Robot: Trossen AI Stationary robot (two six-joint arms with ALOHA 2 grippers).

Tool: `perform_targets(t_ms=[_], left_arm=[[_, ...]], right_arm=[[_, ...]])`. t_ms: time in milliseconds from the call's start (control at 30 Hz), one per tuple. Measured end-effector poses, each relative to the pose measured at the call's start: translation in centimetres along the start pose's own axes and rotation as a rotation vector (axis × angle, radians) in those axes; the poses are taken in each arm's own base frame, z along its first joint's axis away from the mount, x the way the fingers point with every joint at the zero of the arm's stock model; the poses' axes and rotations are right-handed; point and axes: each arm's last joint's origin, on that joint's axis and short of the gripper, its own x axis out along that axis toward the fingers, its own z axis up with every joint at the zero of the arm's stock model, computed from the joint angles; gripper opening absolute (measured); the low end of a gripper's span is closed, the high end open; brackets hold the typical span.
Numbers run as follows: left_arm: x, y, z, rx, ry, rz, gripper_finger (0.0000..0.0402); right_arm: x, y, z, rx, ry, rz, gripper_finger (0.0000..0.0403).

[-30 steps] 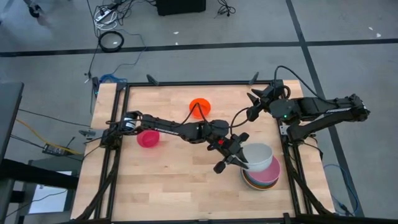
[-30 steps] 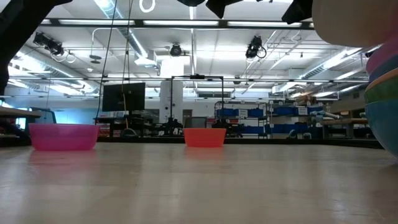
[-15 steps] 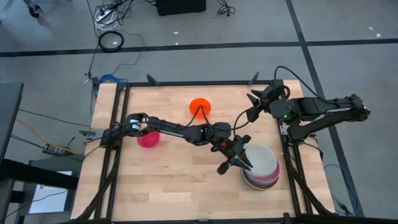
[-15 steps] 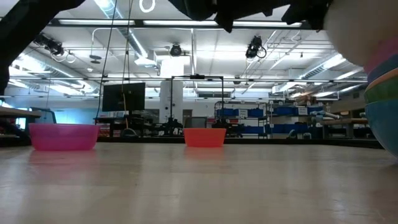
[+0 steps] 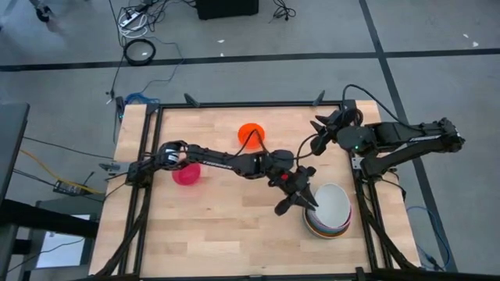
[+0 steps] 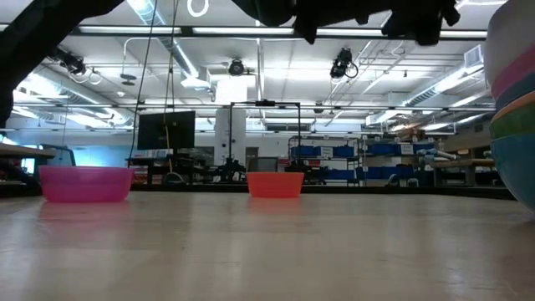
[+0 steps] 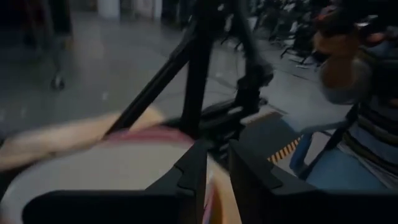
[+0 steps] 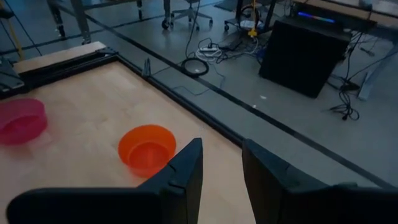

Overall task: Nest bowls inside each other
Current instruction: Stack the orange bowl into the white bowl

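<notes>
left gripper (image 5: 298, 200): at left rim of white bowl (image 5: 334, 201) atop right-side stack, jaws' state unclear | pink bowl (image 5: 186, 173), orange bowl (image 5: 251, 133) lie leftward, nearer left arm | right gripper (image 5: 322, 127): far right, jaws apart, empty

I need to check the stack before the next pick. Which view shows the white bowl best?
The high view: the white bowl shows whole from above, seated atop the stack, with the left gripper at its rim. The left wrist view shows only a blurred part of it; the low view catches its edge at most; the right wrist view misses it.
</notes>
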Motion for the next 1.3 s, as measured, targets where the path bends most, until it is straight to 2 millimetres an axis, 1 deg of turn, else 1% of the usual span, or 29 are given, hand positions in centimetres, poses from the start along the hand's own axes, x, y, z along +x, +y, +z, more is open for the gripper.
perform_targets(t_ms=[100,200,333,500,600,667,733,800,900,1033,1133,1233,1300], left_arm=[[-0.7,1.0,-1.0,-0.073,0.085,0.048,0.0075],[-1.3,1.6,-1.9,-0.101,0.164,0.062,0.0075],[-2.2,1.7,-2.2,-0.161,0.237,-0.004,0.0075],[-3.2,0.8,-0.3,-0.174,0.236,-0.051,0.0075],[-4.1,0.0,1.1,-0.16,0.254,-0.059,0.0075],[-5.0,-0.7,2.5,-0.136,0.265,-0.057,0.0075],[-6.2,-1.3,3.8,-0.132,0.282,-0.045,0.0075],[-7.3,-1.8,4.5,-0.135,0.322,-0.024,0.0075],[-9.3,-2.7,5.6,-0.121,0.425,0.084,0.0075],[-12.7,-5.0,7.5,-0.129,0.589,0.25,0.0075],[-15.3,-6.7,8.4,-0.181,0.72,0.359,0.0075],[-17.9,-8.4,9.6,-0.215,0.799,0.489,0.0075],[-19.6,-9.5,10.6,-0.225,0.812,0.566,0.0074]], right_arm=[[-0.1,0.0,-0.3,0.008,0.02,0.007,0.01],[-0.3,0.1,-0.6,0.0,0.053,0.048,0.01],[-0.2,0.7,-1.5,0.013,0.168,0.124,0.01],[0.0,1.2,-3.5,-0.007,0.326,0.062,0.01],[-0.1,2.1,-4.3,-0.006,0.404,0.09,0.01],[-0.3,2.8,-4.7,-0.011,0.444,0.118,0.01],[-0.5,3.5,-5.2,-0.011,0.479,0.139,0.01],[-0.7,4.1,-5.7,-0.012,0.519,0.156,0.01],[-1.3,4.8,-6.5,-0.016,0.583,0.167,0.01],[-2.2,5.4,-7.1,0.009,0.638,0.198,0.01],[-3.0,5.6,-7.3,0.035,0.662,0.229,0.01],[-3.7,5.8,-7.6,0.051,0.693,0.258,0.01],[-4.2,5.9,-7.8,0.059,0.721,0.281,0.01]])
